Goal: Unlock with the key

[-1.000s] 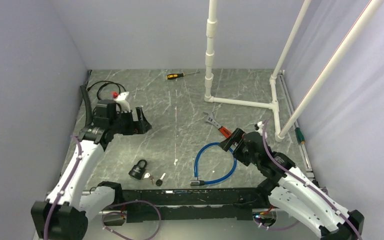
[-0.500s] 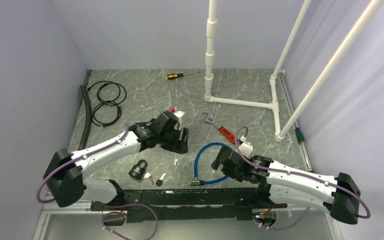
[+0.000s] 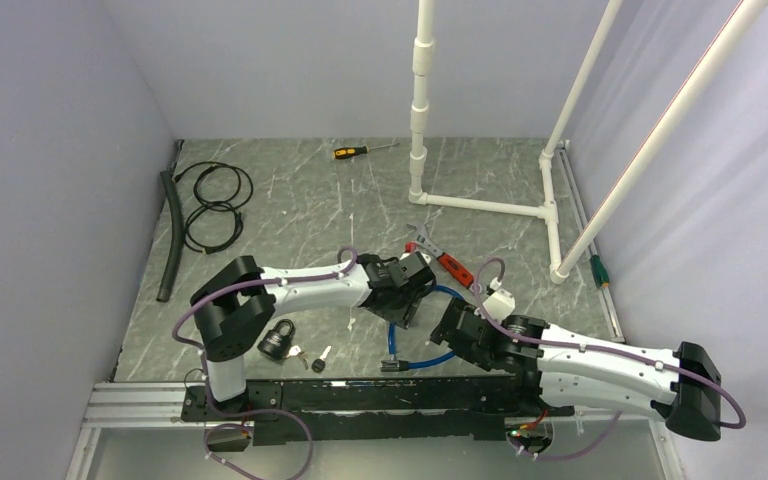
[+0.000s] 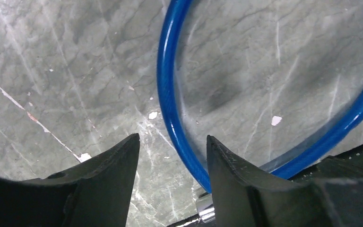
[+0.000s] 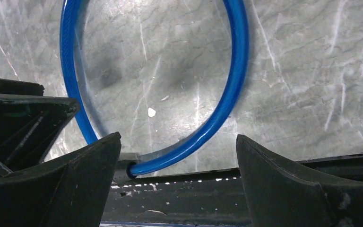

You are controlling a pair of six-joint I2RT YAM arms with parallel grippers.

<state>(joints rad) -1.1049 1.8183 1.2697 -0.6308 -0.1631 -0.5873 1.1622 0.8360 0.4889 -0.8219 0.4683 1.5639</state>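
A black padlock [image 3: 276, 340] lies near the table's front edge. Small keys [image 3: 318, 358] lie just right of it. A blue cable lock [image 3: 445, 353] lies in a loop, with its lock head [image 3: 392, 366] at the front. My left gripper [image 3: 398, 318] is open above the loop's left side; the blue cable [image 4: 169, 94] runs between its fingers [image 4: 113, 165] in the left wrist view. My right gripper [image 3: 442, 342] is open and empty, low over the loop's right side. The cable [image 5: 227, 109] and its lock head [image 5: 123, 169] show in the right wrist view.
A red-handled wrench [image 3: 438, 256] lies behind the grippers. A yellow screwdriver [image 3: 358, 151] lies at the back. Black cables [image 3: 210, 200] and a black hose [image 3: 167, 240] lie at the left. A white pipe frame [image 3: 480, 205] stands at the back right. A black rail [image 3: 380, 392] runs along the front edge.
My left arm has swung from the back left to the middle, over the blue cable. My right arm has stretched out low and moved toward the cable loop.
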